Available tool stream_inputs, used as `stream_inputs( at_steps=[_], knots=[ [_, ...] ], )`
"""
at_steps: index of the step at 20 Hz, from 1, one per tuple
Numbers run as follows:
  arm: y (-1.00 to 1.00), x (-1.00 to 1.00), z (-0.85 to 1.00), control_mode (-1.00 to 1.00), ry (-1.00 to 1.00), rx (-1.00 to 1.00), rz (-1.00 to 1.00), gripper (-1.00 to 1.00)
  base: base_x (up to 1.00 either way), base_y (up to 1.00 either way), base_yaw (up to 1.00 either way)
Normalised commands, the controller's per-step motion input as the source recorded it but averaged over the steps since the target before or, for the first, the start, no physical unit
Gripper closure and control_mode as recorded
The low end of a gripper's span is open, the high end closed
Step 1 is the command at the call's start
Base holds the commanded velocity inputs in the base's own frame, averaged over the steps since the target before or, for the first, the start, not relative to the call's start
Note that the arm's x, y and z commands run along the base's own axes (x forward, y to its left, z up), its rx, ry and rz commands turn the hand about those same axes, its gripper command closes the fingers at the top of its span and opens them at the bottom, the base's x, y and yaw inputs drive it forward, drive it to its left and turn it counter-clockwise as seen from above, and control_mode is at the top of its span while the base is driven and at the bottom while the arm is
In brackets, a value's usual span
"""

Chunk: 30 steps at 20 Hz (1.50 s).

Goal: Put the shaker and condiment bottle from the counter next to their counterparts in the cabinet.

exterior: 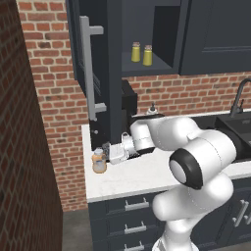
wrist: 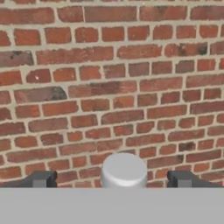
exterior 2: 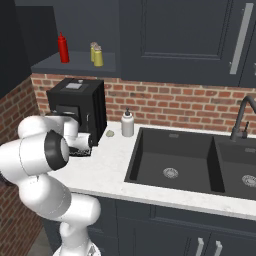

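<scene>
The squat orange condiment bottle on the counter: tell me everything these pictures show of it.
The squat orange condiment bottle has a whitish cap, a pale band around its middle and a plastic look. It stands upright near the left end of the white marble-look counter, close to the front edge, by the red brick side wall. The white arm's two-finger gripper is level with it, open, and the hand view shows the rounded cap between the dark fingertips without touching them. Only the counter clearly touches it.

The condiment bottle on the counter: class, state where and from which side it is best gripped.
Grip the condiment bottle across its orange body below the whitish cap, coming in level from the sink side, where the open gripper already is. It stands upright on the counter, and its squat round body probably gives both fingers matching faces.
</scene>
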Motion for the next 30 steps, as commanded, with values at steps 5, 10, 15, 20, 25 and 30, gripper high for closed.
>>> stream_inputs(
  at_steps=[5, 10, 15, 20, 25, 30],
  knots=[
    [0.00, 0.14, -0.07, -1.00, -0.16, -0.01, 0.00, -1.00, 0.00, 0.00, 0.00],
    [0.00, 0.16, -0.10, -1.00, -0.10, -0.01, 0.00, -1.00, 0.00, 0.00, 0.00],
    [0.04, 0.01, -0.08, -1.00, 0.00, 0.00, 0.01, -1.00, 0.00, 0.00, 0.00],
    [0.15, 0.00, 0.00, -1.00, 0.00, 0.00, 0.00, -1.00, 0.00, 0.00, 0.00],
    [0.16, 0.00, -0.01, -1.00, 0.05, 0.00, 0.00, -1.00, 0.00, 0.00, 0.00],
    [0.07, 0.00, -0.12, -1.00, 0.10, 0.03, 0.02, 1.00, 0.00, 0.00, 0.00]
  ],
)
